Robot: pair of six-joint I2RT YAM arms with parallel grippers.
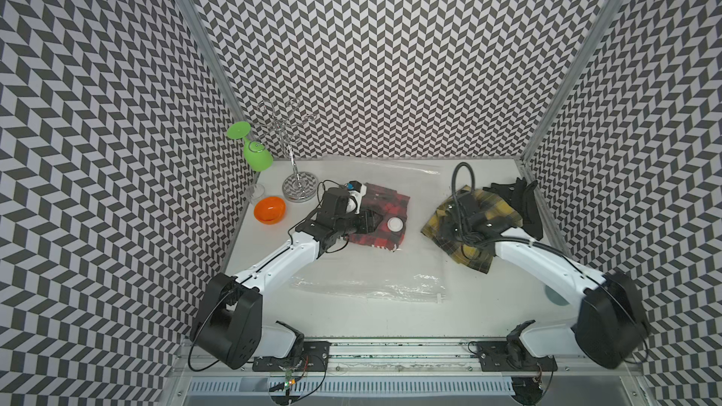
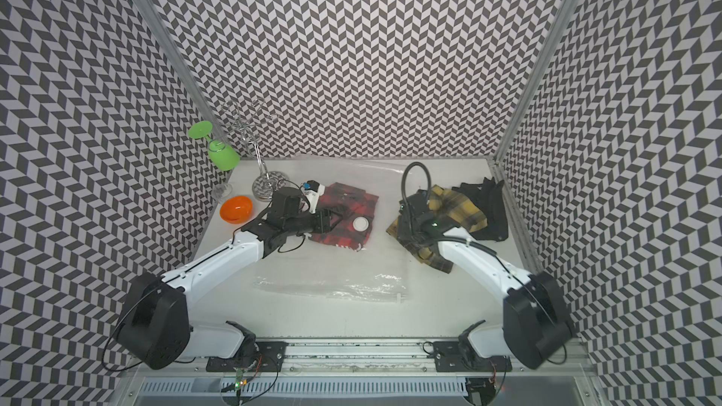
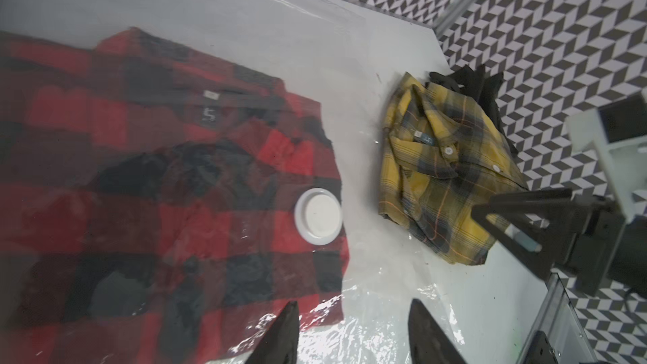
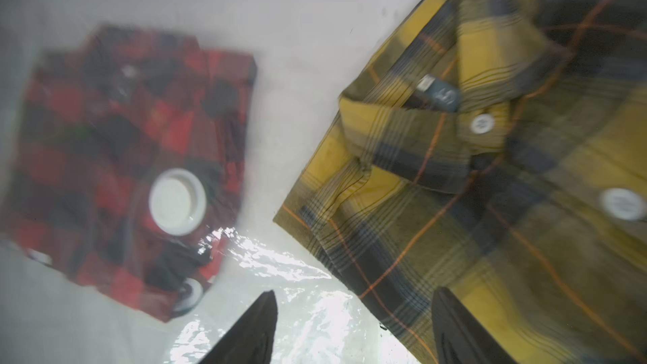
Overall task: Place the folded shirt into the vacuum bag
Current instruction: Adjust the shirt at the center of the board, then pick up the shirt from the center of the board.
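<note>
White table bears vacuum bag — clear, crinkly.

Left of centre in both top views: green plastic wine glass hung inverted on chrome wire rack; lower, orange plastic bowl (clear glass just beside).

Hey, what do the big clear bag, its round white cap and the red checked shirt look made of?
The vacuum bag looks like thin clear plastic film: glossy, crinkled, see-through. Its valve cap seems hard white plastic, smooth with a moulded rim. The red shirt looks like soft woven cloth, maybe flannel: matte, checked, with a sewn label.
</note>
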